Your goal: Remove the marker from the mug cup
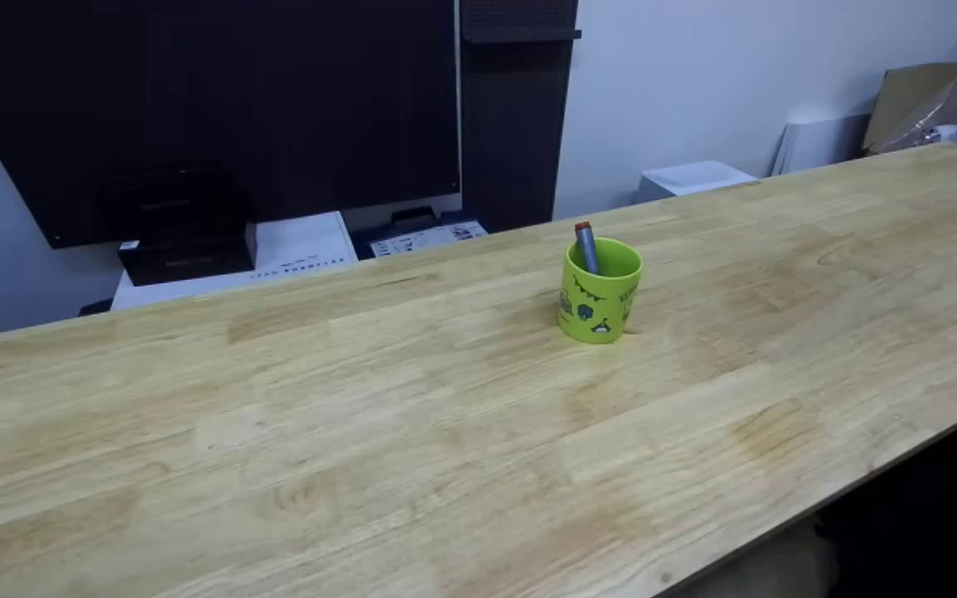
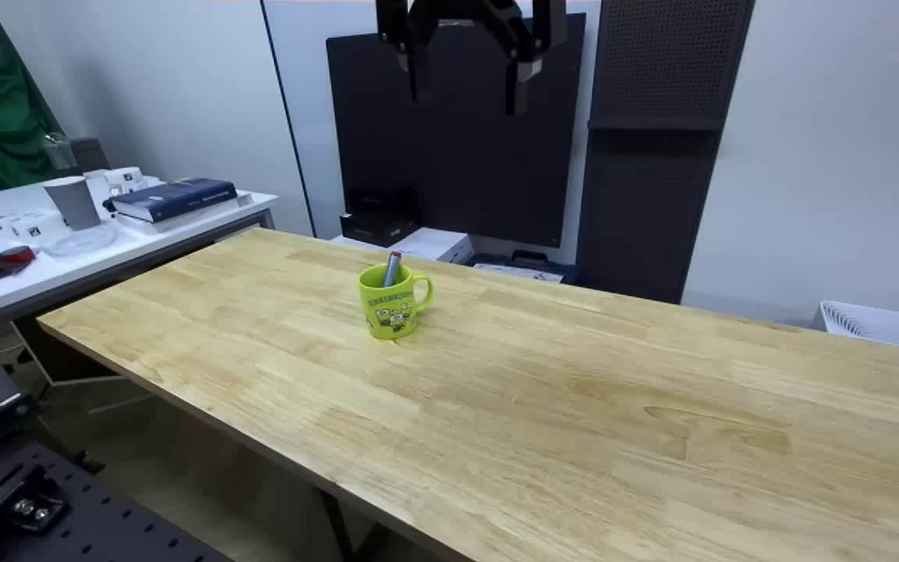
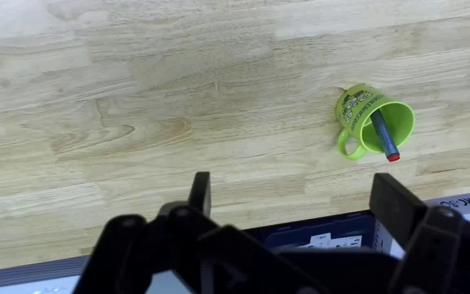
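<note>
The lime-green mug cup stands upright on the wooden table in both exterior views (image 1: 601,303) (image 2: 389,314), and it shows at the right of the wrist view (image 3: 357,106). The marker leans inside it, with its red end and part of its dark grey body above the rim, in both exterior views (image 1: 587,248) (image 2: 392,270) and the wrist view (image 3: 384,132). Its lower end is hidden in the mug. My gripper (image 2: 467,90) hangs high above the table, apart from the mug. In the wrist view the gripper (image 3: 292,181) is wide open with nothing between its fingers.
The wooden table (image 1: 362,415) has its back edge close behind the mug. Boxes (image 1: 304,241) and a dark case (image 3: 320,230) lie beyond that edge. A white side table (image 2: 145,246) holds a book (image 2: 176,199) and a paper cup (image 2: 72,203).
</note>
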`<state>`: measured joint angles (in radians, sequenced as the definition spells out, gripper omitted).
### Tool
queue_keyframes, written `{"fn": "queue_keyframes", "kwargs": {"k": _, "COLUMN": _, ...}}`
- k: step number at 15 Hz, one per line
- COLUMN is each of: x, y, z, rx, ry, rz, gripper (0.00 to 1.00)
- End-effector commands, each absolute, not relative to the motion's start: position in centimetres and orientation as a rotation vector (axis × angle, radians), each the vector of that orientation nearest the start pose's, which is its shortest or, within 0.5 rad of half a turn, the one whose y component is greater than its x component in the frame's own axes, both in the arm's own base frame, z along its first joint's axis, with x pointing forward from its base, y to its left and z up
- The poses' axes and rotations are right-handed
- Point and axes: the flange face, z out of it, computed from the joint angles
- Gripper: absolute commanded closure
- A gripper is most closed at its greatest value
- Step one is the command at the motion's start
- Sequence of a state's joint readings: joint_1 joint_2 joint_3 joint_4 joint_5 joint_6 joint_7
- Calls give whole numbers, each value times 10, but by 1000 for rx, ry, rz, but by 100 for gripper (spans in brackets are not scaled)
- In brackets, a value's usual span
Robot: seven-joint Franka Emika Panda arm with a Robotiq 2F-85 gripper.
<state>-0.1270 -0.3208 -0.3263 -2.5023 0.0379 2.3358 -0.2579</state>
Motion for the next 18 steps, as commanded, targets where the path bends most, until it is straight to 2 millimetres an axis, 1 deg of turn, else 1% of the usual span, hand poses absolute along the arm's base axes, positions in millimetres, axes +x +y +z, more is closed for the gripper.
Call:
{"fn": "queue_keyframes", "kwargs": {"k": 1, "x": 400, "y": -195, "z": 407, "rx": -3038, "ry": 323, "rz": -264, "gripper": 0}}
{"fn": "queue_keyframes", "kwargs": {"k": 10, "x": 400, "y": -195, "z": 407, "rx": -3038, "ry": 323, "rz": -264, "gripper": 0}}
{"fn": "queue_keyframes", "kwargs": {"k": 12, "x": 407, "y": -191, "z": 404, "rx": -3053, "ry": 301, "rz": -258, "gripper": 0}}
{"fn": "queue_keyframes", "kwargs": {"k": 13, "x": 413, "y": -185, "z": 399, "rx": -3060, "ry": 286, "rz": -239, "gripper": 0}}
{"fn": "queue_keyframes", "kwargs": {"k": 15, "x": 427, "y": -165, "z": 381, "rx": -3080, "ry": 221, "rz": -173, "gripper": 0}}
{"fn": "queue_keyframes", "kwargs": {"k": 16, "x": 434, "y": -154, "z": 371, "rx": -3089, "ry": 187, "rz": -142, "gripper": 0}}
{"fn": "queue_keyframes", "kwargs": {"k": 18, "x": 452, "y": -127, "z": 344, "rx": -3118, "ry": 104, "rz": -75, "gripper": 0}}
